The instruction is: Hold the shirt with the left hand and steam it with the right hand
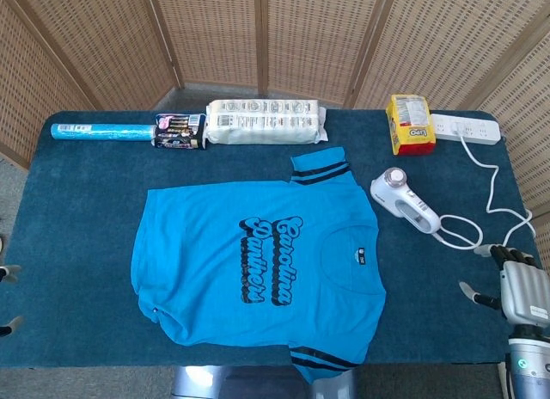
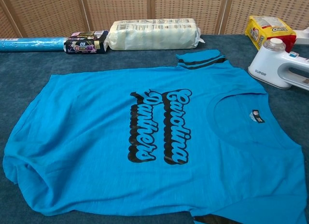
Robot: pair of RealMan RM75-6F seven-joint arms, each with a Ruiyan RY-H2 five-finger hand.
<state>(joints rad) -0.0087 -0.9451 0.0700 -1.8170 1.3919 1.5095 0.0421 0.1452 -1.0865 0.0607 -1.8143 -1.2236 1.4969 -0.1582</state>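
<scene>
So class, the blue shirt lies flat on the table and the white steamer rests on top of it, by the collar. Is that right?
Not quite. The steamer rests on the table, beside the shirt near its collar, not on it. The head view shows bare table between them.

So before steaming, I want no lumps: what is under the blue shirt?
The shirt lies flat on the dark blue table cover, which shows on all sides but the front, where a sleeve hangs over the table edge. Whatever is beneath the cloth itself is hidden; no bulge shows.

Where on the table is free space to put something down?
Bare cloth lies left of the shirt, below the blue tube, and between the shirt's top edge and the white pack. It is crowded on the right, around the steamer, its cord and the right hand.
</scene>
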